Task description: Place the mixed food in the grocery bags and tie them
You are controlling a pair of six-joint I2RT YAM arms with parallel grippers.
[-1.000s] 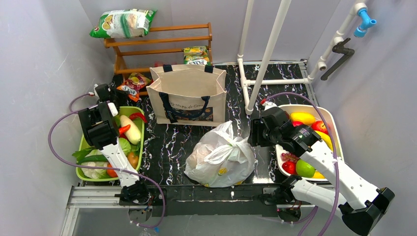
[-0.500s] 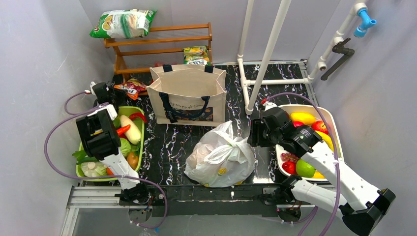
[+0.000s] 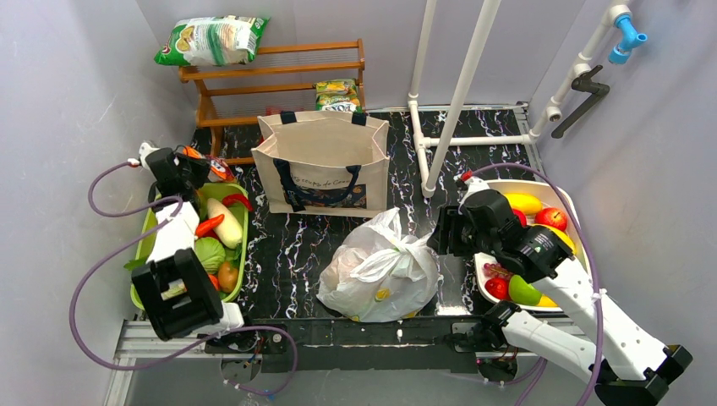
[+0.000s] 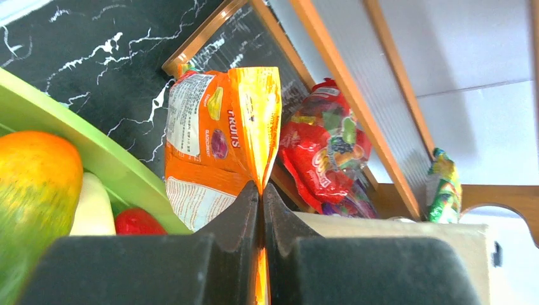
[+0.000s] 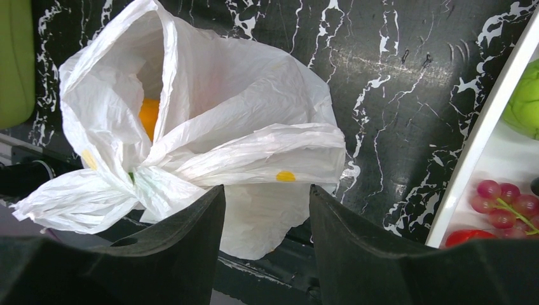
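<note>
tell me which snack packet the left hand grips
The orange packet, pinched in the left hand; the red packet beside it and the big green bag lie free.

The white plastic bag (image 3: 378, 268) lies bulging at the near edge of the table (image 3: 287, 245). Its handles are bunched together, and an orange item (image 5: 149, 114) shows through a gap. Behind it the beige canvas tote (image 3: 322, 165) stands upright with its mouth open, a navy handle hanging down its front. An orange snack packet (image 4: 219, 143) is pinched by its edge in the left pincer (image 4: 260, 190), with a red packet (image 4: 324, 155) just behind it.
</note>
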